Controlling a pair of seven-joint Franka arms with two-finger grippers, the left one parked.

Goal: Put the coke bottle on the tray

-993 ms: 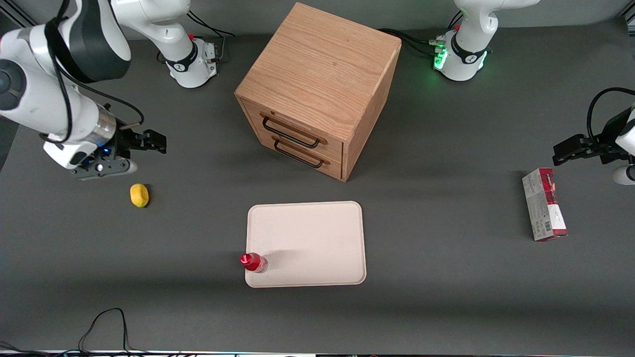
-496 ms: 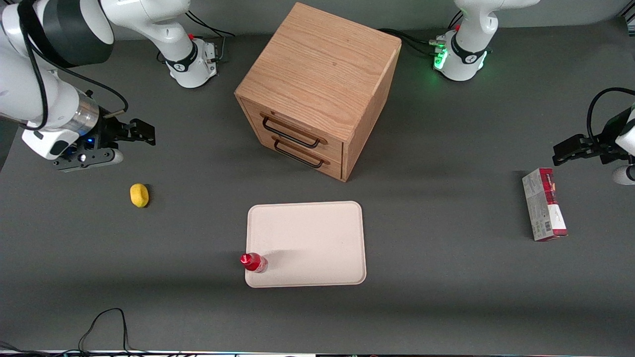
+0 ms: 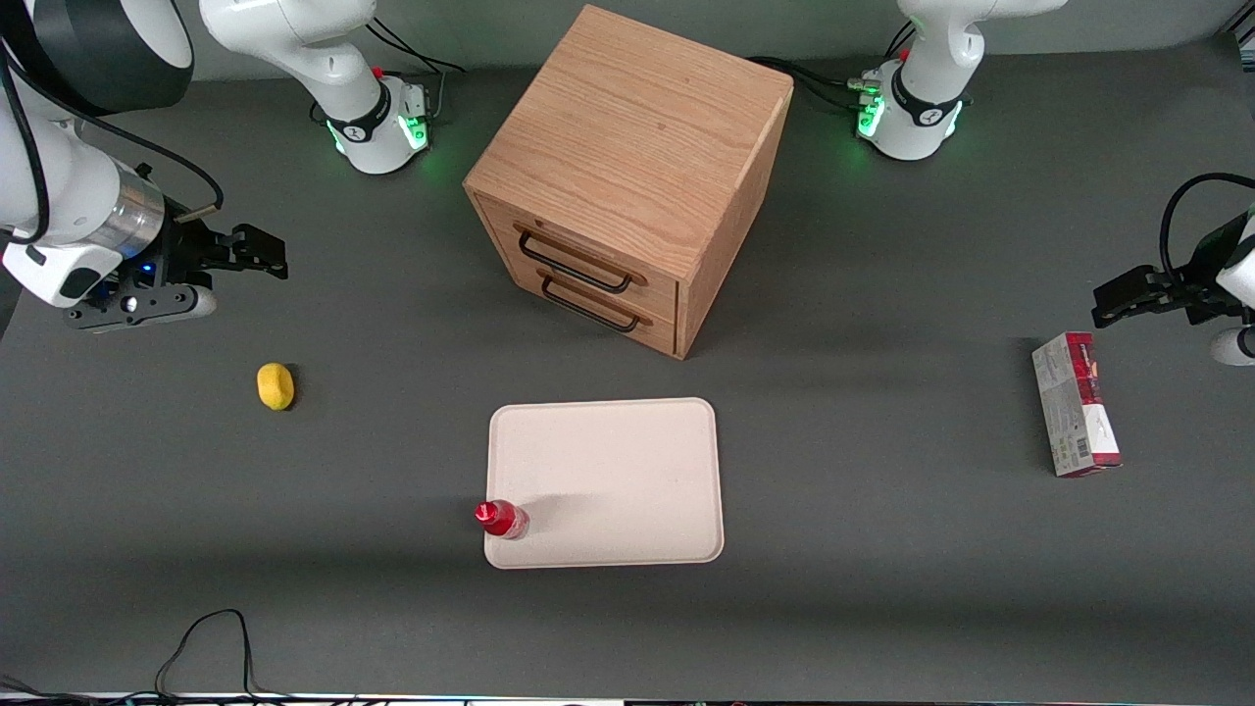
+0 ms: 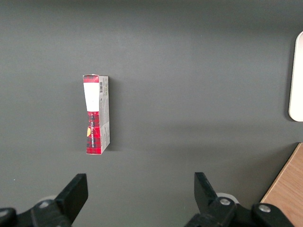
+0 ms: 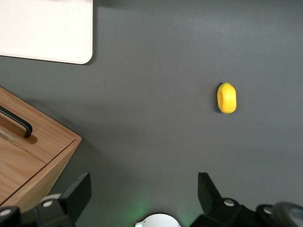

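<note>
Coke bottle [image 3: 501, 519] stood on tray [image 3: 627, 461] (task apparently complete), well apart from the empty, open end effector [image 3: 257, 253].

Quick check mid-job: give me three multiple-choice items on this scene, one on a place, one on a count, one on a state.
1. Where is the coke bottle?
A. on a corner of the tray
B. on the cabinet
C. beside the lemon

2. How many drawer handles does the cabinet show?
A. one
B. two
C. three

3. The gripper is:
A. shut on the bottle
B. shut on the lemon
C. open, empty, above the table

Key: 1 A, it stands inside the rim; 2 B, two black handles; 3 C, its fingers stand apart with nothing between.
</note>
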